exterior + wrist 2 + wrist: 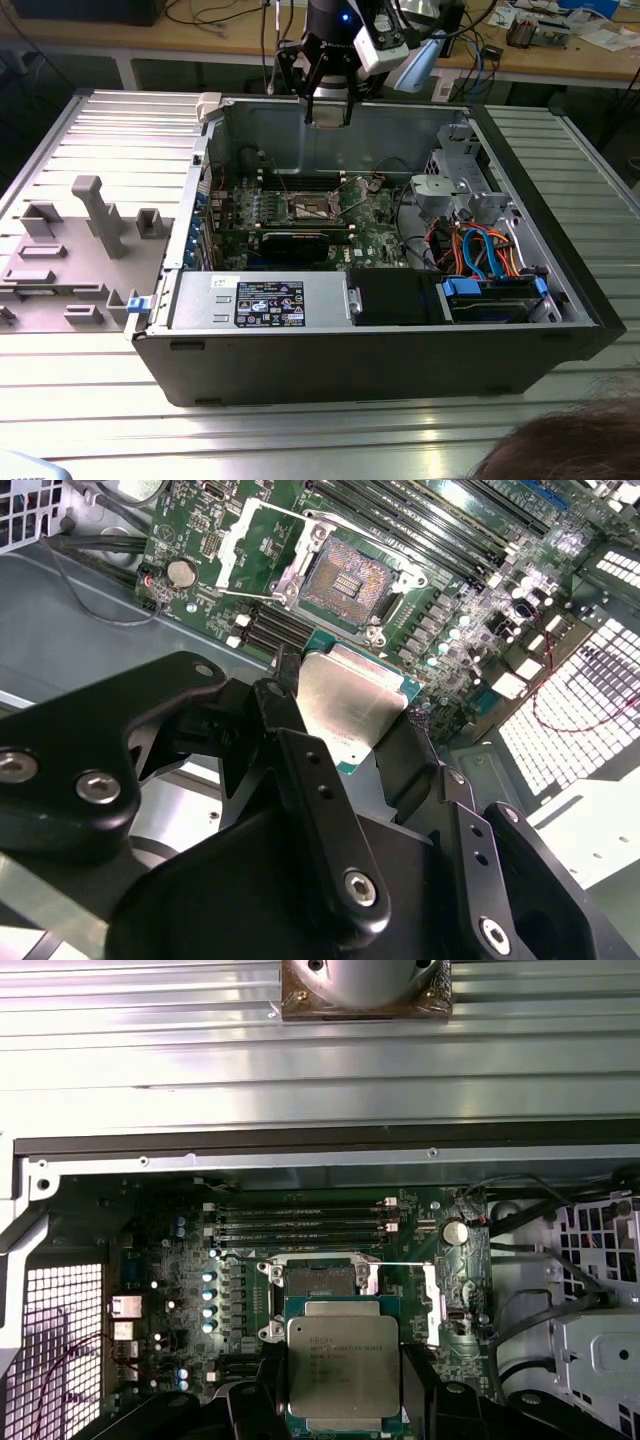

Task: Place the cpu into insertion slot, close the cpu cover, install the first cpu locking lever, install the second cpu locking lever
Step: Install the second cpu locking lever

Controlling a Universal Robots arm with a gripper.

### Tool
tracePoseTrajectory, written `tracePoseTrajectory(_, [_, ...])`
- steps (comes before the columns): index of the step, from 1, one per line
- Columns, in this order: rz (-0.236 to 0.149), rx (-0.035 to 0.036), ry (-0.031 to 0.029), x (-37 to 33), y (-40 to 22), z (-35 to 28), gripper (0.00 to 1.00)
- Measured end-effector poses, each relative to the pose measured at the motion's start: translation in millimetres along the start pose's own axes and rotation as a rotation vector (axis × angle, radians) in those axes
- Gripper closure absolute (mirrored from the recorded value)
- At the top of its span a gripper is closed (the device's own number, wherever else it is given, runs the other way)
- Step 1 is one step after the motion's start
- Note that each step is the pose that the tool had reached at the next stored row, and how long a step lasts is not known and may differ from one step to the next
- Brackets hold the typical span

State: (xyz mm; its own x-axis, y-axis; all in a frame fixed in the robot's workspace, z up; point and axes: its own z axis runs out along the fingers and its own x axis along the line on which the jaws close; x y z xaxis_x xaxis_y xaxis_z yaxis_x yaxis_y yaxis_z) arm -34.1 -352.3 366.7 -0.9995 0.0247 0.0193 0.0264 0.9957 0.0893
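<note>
Our black claw (328,112), clamped on the flat silver-grey cpu (343,1368), must square over the shiny-rimmed insertion slot (312,208) at its exterior-view six o'clock.

The black fingers (402,765) of the gripper (345,735) are covering two opposite edges of the cpu (352,695). In the first wrist view the picture's edge is cutting off the cpu (340,1370), which is masking the insertion slot (318,1278)'s nearer rim. In the exterior view a person's hair (575,440) is being cropped.
</note>
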Motion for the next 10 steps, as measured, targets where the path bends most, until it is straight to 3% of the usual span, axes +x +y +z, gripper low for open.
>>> tracePoseTrajectory(10, [0.000, 0.0000, 0.0000, 0.0, -0.2, 1.9, 0.45])
